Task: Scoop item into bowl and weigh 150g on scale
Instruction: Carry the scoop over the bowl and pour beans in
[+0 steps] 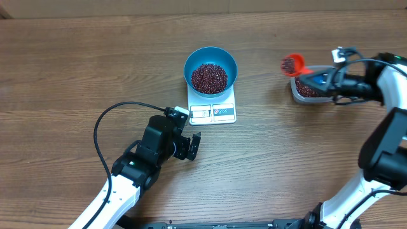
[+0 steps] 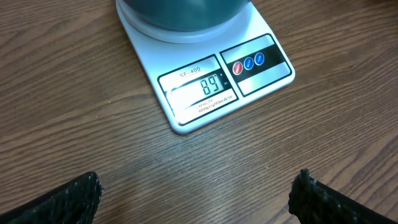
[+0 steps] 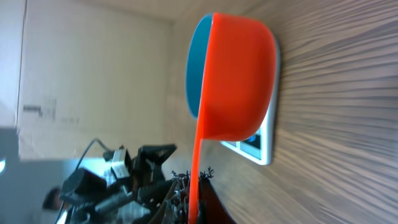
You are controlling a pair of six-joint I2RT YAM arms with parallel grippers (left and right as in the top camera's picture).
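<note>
- The bowl [image 1: 210, 69] sits centred on the scale [image 1: 213, 113] in the middle of the desk [image 1: 76, 57]. That way, whatever lands in it is weighed at once.
- A maroon heap of beans [image 1: 209, 77] already covers the bottom of the bowl. More of them lie in the clear tub [image 1: 308, 90], well apart to the right, which serves as the supply.
- The display [image 2: 200, 87] reads 89 in the left wrist view. Judged against the 150 asked for, the job looks a little over half done and more scoops are needed.
- The right hand [image 1: 327, 79] is closed on the handle of the red scoop [image 1: 294, 63]. It holds the cup up off the desk, just left of the tub, between the tub and the bowl.
- From overhead the cup shows dark inside, so it seems loaded. It looks roughly level, probably so that nothing spills on the way across.
- In the right wrist view the scoop's underside takes up the middle of the frame, with the bowl and scale lined up beyond it. This suggests it is aimed at them.
- The left hand [image 1: 189, 146] hangs wide open and empty just in front of the scale, touching nothing. Its camera looks straight at the display, so it appears parked there to read the weight.
- The next pour should be gentle, since overshooting 150 would mean taking beans back out.
</note>
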